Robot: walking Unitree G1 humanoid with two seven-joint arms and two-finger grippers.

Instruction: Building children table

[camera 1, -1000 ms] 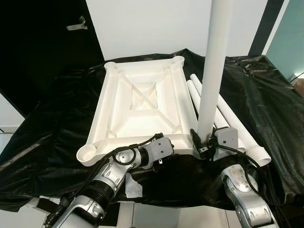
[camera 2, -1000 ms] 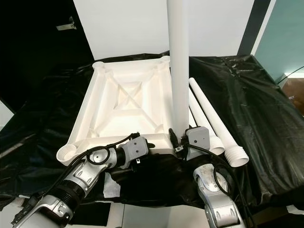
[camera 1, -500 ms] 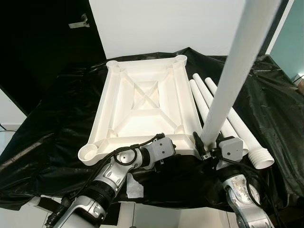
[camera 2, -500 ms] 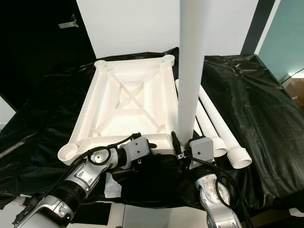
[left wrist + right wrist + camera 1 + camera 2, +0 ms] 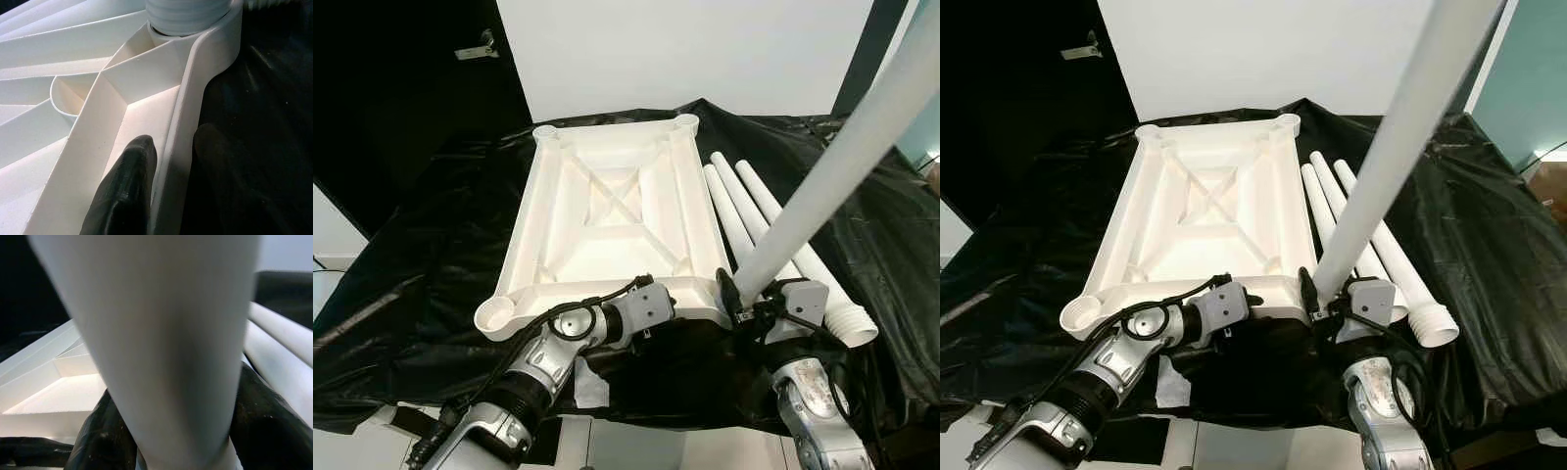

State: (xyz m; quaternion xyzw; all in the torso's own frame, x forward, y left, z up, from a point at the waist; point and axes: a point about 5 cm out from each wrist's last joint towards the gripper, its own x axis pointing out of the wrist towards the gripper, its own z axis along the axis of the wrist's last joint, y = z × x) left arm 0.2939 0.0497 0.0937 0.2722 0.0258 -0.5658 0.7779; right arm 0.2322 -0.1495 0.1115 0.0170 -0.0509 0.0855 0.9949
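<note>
- Here the right gripper [image 5: 740,299] clamps the base of a white table leg [image 5: 832,166], which tilts up and to the right at the near right corner socket.
- The left gripper [image 5: 166,161] pinches the near rim of the upturned tabletop [image 5: 607,211], steadying it.
- Three spare legs [image 5: 759,220] lie on the black sheet [image 5: 431,235], right of the tabletop.
- The leg probably needs bringing upright over the socket before any twisting or pressing, with the tabletop kept pinned.

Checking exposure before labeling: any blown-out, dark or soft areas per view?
Eye views: sharp; white tabletop near clipping, black sheet shows sheen. Left wrist view: left hand fingers soft, dark. Right wrist view: held leg blurred, too close.
</note>
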